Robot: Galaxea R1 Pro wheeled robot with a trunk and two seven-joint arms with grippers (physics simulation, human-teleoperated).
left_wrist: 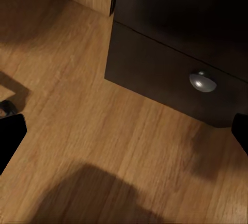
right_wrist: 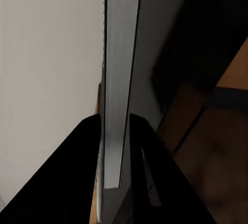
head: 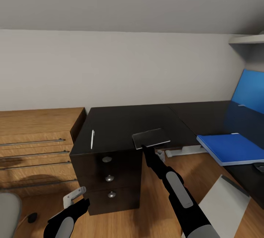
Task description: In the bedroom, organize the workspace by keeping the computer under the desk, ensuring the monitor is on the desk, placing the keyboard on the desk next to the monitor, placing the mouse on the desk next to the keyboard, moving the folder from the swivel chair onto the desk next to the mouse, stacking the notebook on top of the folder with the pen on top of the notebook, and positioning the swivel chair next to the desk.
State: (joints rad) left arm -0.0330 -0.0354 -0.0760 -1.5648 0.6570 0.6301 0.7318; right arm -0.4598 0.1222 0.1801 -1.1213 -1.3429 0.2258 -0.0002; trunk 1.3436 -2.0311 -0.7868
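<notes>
2 black fingers (right_wrist: pixel 88 172) of the right gripper (head: pixel 146 148) pinched on the near edge of the grey notebook (head: pixel 150 138), held flat just above the black desk (head: pixel 121 121), presumably for carrying rightward onto the blue folder (head: pixel 234 147) lying on the desk's other wing. Well to the left, white pen (head: pixel 92 139) on the desktop above the 3-knob drawers (head: pixel 109 178). Left gripper (head: pixel 74 197) low by the drawers, idle, parted, holding nothing.
</notes>
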